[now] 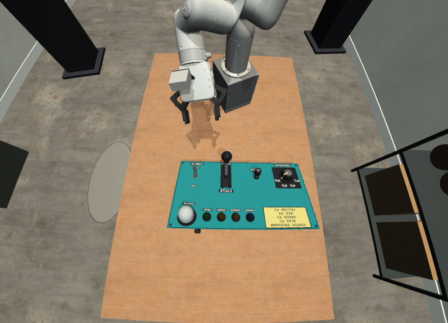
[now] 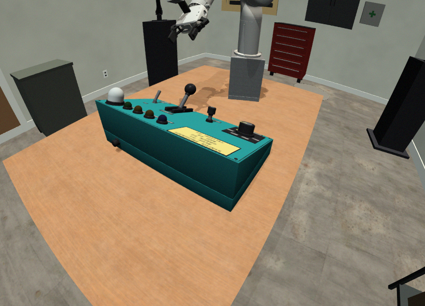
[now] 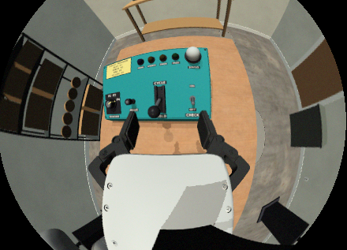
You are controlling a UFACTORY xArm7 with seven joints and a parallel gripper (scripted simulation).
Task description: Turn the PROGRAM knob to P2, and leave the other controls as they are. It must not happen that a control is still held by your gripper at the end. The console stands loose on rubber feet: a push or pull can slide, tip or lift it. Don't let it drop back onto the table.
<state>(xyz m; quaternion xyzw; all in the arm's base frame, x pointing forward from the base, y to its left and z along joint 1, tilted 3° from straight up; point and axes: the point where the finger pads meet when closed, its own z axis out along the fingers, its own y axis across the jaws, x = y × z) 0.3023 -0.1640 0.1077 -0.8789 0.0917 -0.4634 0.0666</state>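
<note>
While legible, PROGRAM knob (image 1: 284, 174) pointer looks tiny.

The arm (image 1: 231, 19) is built of glossy white rounded tubular links, fat at the joints, with a small embossed logo on one housing at about 10 o'clock in the top view. Its lowest link ends in a bolted round flange on a grey block pedestal (image 1: 249, 91). A ribbed collar tops the white wrist housing (image 3: 158, 194), which carries small dark screws (several along each edge). A pale grey box (image 1: 178, 80) sits on its side. The fingers (image 1: 185, 115) are black jointed linkages.
</note>
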